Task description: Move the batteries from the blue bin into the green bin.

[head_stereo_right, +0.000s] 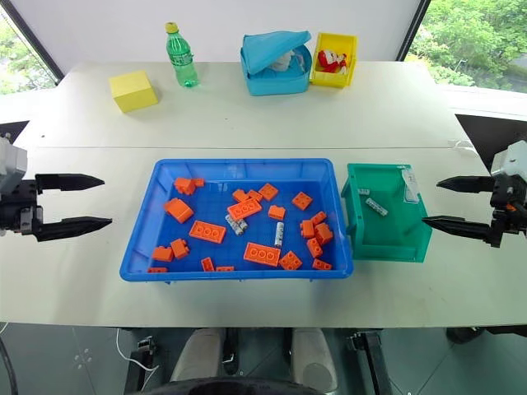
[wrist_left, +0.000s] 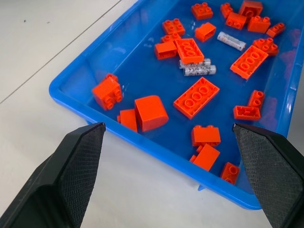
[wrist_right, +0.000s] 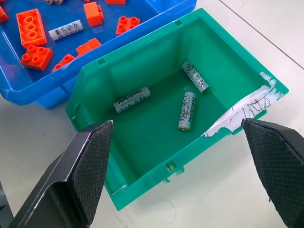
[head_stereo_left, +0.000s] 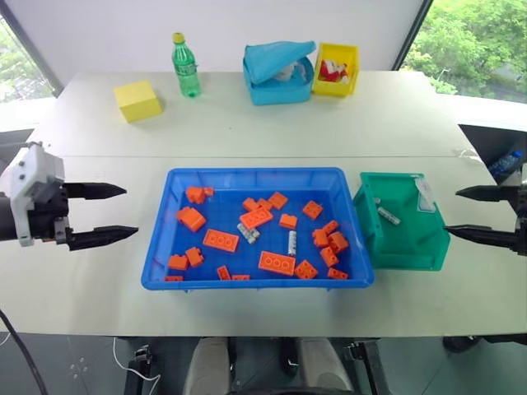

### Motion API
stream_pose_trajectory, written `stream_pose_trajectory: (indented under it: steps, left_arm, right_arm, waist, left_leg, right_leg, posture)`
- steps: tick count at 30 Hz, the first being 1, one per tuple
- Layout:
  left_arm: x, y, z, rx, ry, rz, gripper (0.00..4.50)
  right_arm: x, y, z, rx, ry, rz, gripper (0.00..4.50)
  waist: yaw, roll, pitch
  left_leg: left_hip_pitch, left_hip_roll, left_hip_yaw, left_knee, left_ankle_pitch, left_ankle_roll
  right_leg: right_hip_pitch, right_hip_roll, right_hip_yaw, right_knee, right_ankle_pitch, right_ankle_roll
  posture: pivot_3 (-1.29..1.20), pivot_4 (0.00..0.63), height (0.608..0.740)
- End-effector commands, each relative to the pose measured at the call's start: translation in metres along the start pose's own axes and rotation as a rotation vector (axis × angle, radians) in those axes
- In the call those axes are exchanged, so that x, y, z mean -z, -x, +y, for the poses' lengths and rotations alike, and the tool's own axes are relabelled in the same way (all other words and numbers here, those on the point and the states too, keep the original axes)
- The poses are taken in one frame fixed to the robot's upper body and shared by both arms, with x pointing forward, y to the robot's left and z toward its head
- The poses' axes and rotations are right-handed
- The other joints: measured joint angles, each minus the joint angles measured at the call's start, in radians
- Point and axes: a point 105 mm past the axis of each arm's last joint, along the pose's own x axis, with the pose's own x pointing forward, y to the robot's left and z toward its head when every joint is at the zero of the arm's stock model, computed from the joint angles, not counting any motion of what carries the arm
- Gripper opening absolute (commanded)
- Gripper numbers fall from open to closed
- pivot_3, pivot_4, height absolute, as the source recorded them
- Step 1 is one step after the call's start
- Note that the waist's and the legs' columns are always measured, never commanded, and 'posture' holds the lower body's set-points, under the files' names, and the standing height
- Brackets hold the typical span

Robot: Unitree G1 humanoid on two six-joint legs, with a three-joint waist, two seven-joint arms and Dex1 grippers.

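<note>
The blue bin (head_stereo_left: 255, 174) sits mid-table, full of orange bricks (head_stereo_left: 277, 262). Among the bricks lie batteries: two side by side (head_stereo_left: 247, 233) and one alone (head_stereo_left: 291, 242). The left wrist view shows the pair (wrist_left: 197, 66) and the single (wrist_left: 232, 41). Touching the blue bin's right side is the green bin (head_stereo_left: 412, 251), with three batteries inside (wrist_right: 131, 99) (wrist_right: 186, 110) (wrist_right: 195, 76). My left gripper (head_stereo_left: 129, 211) hovers open just left of the blue bin, holding nothing. Just right of the green bin, my right gripper (head_stereo_left: 451, 212) is open and holds nothing.
At the far side of the table stand a yellow block (head_stereo_left: 137, 100), a green bottle (head_stereo_left: 185, 66), a light-blue box (head_stereo_left: 278, 74) and a yellow bin (head_stereo_left: 336, 69). Bare tabletop lies on both sides of the bins and behind them.
</note>
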Motion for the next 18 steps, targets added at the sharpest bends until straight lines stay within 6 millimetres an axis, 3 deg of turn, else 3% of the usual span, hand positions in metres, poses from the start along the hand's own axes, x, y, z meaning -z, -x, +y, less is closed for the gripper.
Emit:
stream_pose_trajectory:
  steps: [1, 18]
  left_arm:
    - [-0.0114, 0.0077, 0.0009, -0.033, -0.040, -0.027, 4.50]
    - [-0.0113, 0.0047, -0.0037, -0.002, -0.050, -0.053, 4.50]
  right_arm:
    - [-0.0094, 0.0021, -0.0021, 0.010, 0.033, -0.032, 4.44]
    - [-0.0119, -0.0004, -0.0117, 0.035, 0.058, -0.037, 4.44]
  waist:
    - [0.001, 0.000, 0.000]
    - [-0.001, 0.000, 0.000]
  left_leg:
    - [0.000, 0.000, 0.000, 0.000, 0.000, 0.000]
    - [0.000, 0.000, 0.000, 0.001, 0.000, 0.000]
  right_leg:
    - [0.000, 0.000, 0.000, 0.000, 0.000, 0.000]
    - [0.001, 0.000, 0.000, 0.001, 0.001, -0.001]
  posture:
    - [0.00, 0.150, 0.736]
    - [0.00, 0.150, 0.736]
